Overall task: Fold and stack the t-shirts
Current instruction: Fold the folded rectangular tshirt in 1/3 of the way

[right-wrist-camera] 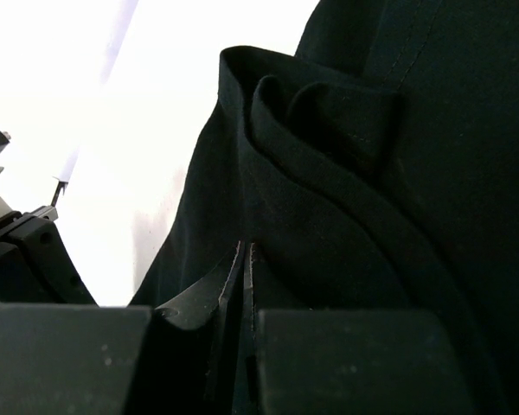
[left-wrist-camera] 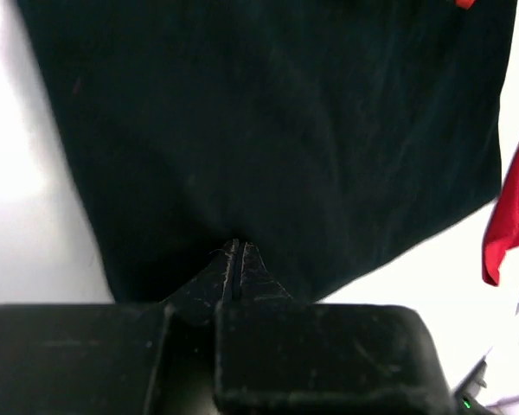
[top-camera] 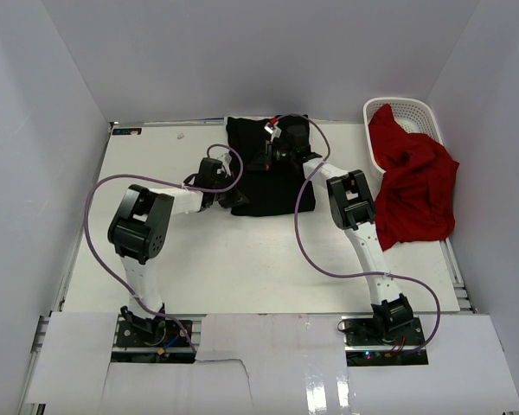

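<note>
Black t-shirt (top-camera: 268, 194) at 12 o'clock — left gripper (left-wrist-camera: 235, 249) clenched at its hem, right gripper (right-wrist-camera: 245, 252) pinching a fold; red t-shirt (top-camera: 415, 186) at 2 o'clock

Lighting bright, even; shadows faint. Flat white table (left-wrist-camera: 17, 173) blown out in wrist views; plain black cloth t-shirt (left-wrist-camera: 277, 130) underexposed, slightly blurred.

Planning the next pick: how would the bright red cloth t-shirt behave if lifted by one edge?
The bright red cloth t-shirt lies crumpled and draped over the white plastic lattice basket, so probably floppy and sagging. Overlapping the basket, it may tug it along.
</note>
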